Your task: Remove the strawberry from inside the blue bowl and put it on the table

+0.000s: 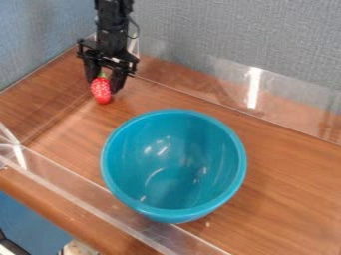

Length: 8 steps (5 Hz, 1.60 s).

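The small red strawberry [102,92] sits between the tips of my gripper [104,84], whose black fingers are shut on it. It hangs low over the brown wooden table [286,149] at the back left. I cannot tell whether it touches the wood. The large teal-blue bowl [174,159] stands upright near the front middle, to the right of and nearer than the gripper. Its smooth inside holds nothing.
Clear acrylic walls edge the table: one along the front left [54,184] and one at the back right [260,85]. A grey-blue wall rises behind the arm. Bare wood lies between the gripper and the bowl.
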Tool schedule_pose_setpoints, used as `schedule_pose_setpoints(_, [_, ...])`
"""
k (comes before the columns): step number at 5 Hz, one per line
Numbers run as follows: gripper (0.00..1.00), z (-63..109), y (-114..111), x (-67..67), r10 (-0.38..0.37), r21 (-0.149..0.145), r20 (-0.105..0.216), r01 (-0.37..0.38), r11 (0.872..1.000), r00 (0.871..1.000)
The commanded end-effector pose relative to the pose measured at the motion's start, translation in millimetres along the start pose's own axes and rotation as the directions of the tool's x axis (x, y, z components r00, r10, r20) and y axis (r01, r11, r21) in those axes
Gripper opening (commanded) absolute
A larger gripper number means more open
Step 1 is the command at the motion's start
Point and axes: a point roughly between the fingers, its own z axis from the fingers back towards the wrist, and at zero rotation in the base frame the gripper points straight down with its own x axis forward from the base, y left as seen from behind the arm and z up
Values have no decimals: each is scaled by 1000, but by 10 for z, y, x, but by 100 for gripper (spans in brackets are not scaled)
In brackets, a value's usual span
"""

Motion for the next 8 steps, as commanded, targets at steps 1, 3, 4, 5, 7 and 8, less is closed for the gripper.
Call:
schedule_pose_setpoints(1, [0, 142, 14, -5, 68, -1, 21, -68, 998, 997])
schedule_pose_setpoints(3, [0, 110, -19, -25, 72, -8, 15, -72, 997, 997])
schedule_pose_setpoints(4, [0, 48, 1, -28, 38, -9, 19, -37, 999, 999])
schedule_pose_setpoints(5, [0, 103, -113, -126, 69, -14, 14, -69, 998, 998])
schedule_pose_setpoints(7, [0, -18, -31, -138, 38, -7, 22, -38, 999, 999])
schedule_pose_setpoints(8, [0, -69, 19, -131, -7, -1, 31, 7, 1000, 999])
